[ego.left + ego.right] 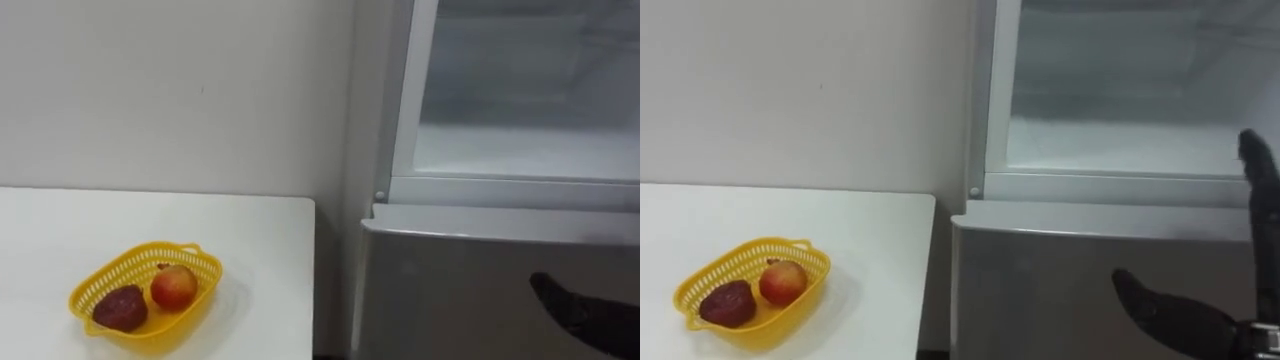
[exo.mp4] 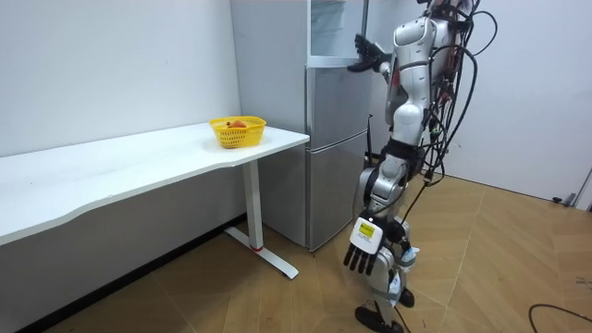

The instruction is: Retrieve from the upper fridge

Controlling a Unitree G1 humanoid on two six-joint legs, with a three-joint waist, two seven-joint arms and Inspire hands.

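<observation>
Right hand [image 1: 1170, 312]: dark, fingers spread wide, empty, raised before the grey lower door [image 1: 1040, 290], one fingertip up at the open upper fridge compartment [image 1: 1120, 140]. Whether it touches the door I cannot tell. Compartment white and smooth inside. Left hand [image 2: 363, 248] hangs relaxed. Yellow lattice basket [image 1: 805, 250] on white table [image 1: 880, 230] holds a round apple [image 1: 783, 281] and a dark red fruit [image 1: 728, 303].

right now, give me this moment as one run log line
upper fridge compartment: open | right hand: open, empty, raised before lower door | left hand: open, empty, hanging at side
</observation>
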